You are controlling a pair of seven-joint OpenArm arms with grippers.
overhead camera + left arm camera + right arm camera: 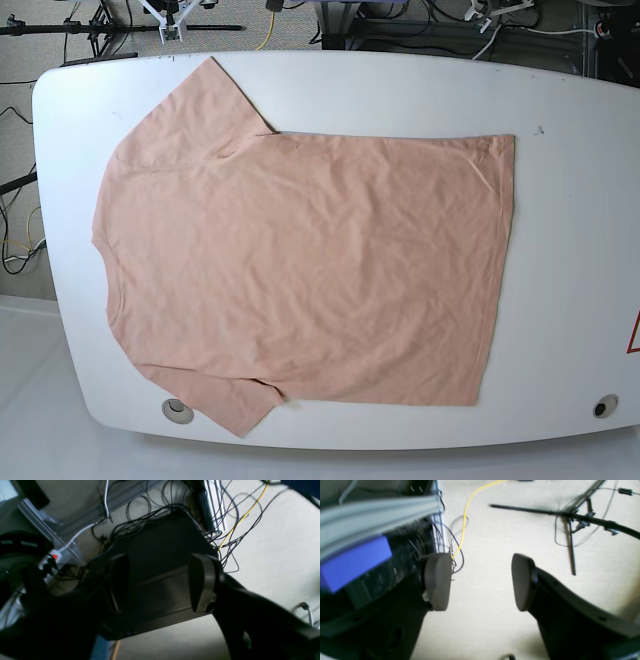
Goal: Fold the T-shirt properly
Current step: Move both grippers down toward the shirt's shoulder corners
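The salmon-pink T-shirt (300,265) lies spread flat on the white table (570,250) in the base view, collar toward the left, hem toward the right, one sleeve at the far edge and one at the near edge. Both arms just show at the top edge of the base view. My left gripper (160,582) is open over a black box and a tangle of cables on the floor, with nothing between its fingers. Over pale floor, my right gripper (481,582) is open too, its jaws empty. The T-shirt is out of both wrist views.
Black cables, a yellow cable (240,520) and a power strip (51,558) lie on the floor beyond the table. A black tripod (572,517) stands on the carpet. The table has two round fittings (177,409) near its front edge.
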